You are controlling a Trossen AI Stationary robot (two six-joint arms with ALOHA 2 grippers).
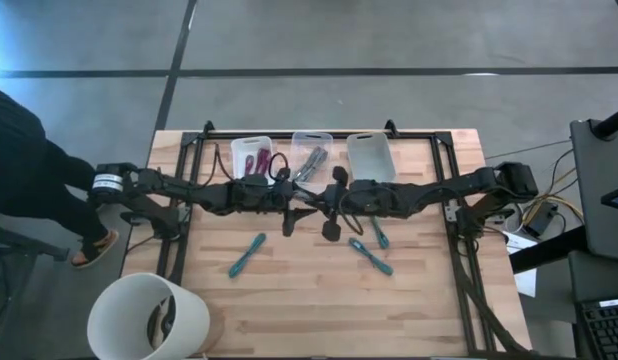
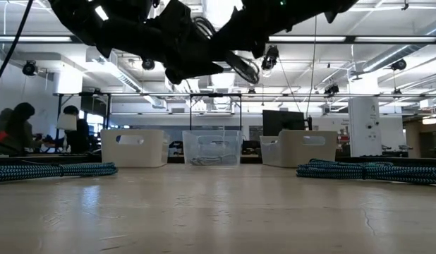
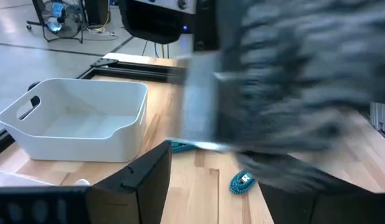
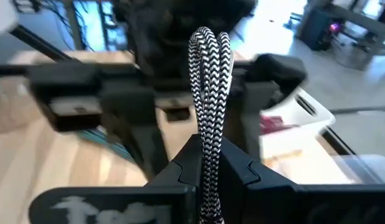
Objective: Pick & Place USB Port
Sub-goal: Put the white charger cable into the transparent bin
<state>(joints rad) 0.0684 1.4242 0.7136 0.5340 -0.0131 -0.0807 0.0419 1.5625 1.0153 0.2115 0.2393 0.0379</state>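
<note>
**Two arms meeting over the table's middle as a braided cable is being passed**

The two dark arms are reaching in from opposite sides of the wooden table [image 1: 319, 300], their grippers meeting above its centre, in front of three bins along the far edge: the left white bin [image 1: 251, 153] holding dark red cables, the clear middle bin [image 1: 311, 150] and the right white bin [image 1: 370, 157], which looks empty. The right gripper [image 4: 208, 163] is clamped together on a black-and-white braided cable [image 4: 209, 81], whose folded loop is standing up out of the fingers, its long axis running straight toward the left gripper [image 3: 233, 180]. That gripper, fingers partly open and holding nothing, is sitting just opposite, nearer the cable than any bin. Three teal cables [image 1: 247, 255] are lying loose on the near half of the table. The cable's plug ends are hidden below the right fingers, and from above the handover point is lost among dark links. A person's leg and shoe show at the table's left side.
</note>
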